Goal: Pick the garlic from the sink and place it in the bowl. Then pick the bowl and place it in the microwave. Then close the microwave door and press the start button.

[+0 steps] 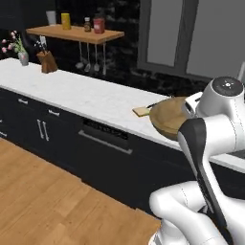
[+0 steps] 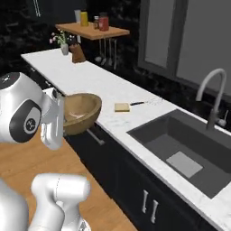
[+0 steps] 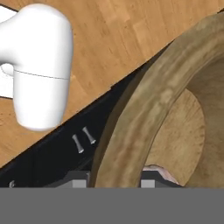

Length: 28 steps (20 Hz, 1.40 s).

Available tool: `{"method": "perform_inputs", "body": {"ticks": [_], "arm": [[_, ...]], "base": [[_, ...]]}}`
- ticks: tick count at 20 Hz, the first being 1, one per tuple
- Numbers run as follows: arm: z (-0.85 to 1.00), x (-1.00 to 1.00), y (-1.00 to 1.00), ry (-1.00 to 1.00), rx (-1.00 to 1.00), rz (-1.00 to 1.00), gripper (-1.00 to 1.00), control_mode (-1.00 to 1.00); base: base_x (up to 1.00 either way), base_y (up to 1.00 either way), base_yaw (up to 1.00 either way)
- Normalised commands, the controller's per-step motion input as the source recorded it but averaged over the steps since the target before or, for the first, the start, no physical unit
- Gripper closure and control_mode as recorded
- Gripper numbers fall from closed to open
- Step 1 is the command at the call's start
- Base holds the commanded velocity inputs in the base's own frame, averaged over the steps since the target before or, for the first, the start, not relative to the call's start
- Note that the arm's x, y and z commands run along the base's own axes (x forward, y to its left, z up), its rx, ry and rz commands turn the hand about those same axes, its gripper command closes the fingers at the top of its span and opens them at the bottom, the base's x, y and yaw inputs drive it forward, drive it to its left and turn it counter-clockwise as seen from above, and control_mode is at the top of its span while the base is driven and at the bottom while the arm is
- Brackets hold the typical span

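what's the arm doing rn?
The arm is carrying the bowl. Its pincer straddles the bowl's rim, and the bowl hangs tilted in the air past the front edge of the counter, above the dark cabinets. A bit of the garlic shows inside the bowl. The sink holds nothing but its light plate. Next up would be the microwave.

A white marble counter [image 1: 81,93] on dark cabinets [image 1: 57,139] runs beyond the end effector, a wooden shelf [image 1: 76,33] on the black wall further off, wood floor [image 1: 43,201] below.
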Motion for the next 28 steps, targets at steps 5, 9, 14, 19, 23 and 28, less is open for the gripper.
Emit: {"method": "perform_inputs", "body": {"ticks": [5, 9, 14, 19, 23, 28], "arm": [[0.00, 0.00, 0.00, 0.00, 0.00, 0.00, 1.00, 1.00], [0.00, 0.00, 0.00, 0.00, 0.00, 0.00, 1.00, 1.00], [0.00, 0.00, 0.00, 0.00, 0.00, 0.00, 1.00, 1.00], [0.00, 0.00, 0.00, 0.00, 0.00, 0.00, 1.00, 1.00], [0.00, 0.00, 0.00, 0.00, 0.00, 0.00, 1.00, 1.00], [0.00, 0.00, 0.00, 0.00, 0.00, 0.00, 1.00, 1.00]], "base": [[-0.05, 0.00, 0.92], [0.00, 0.00, 0.95], [0.00, 0.00, 0.99], [0.00, 0.00, 1.00], [0.11, 0.00, 0.98], [0.74, 0.00, 0.84]]}}
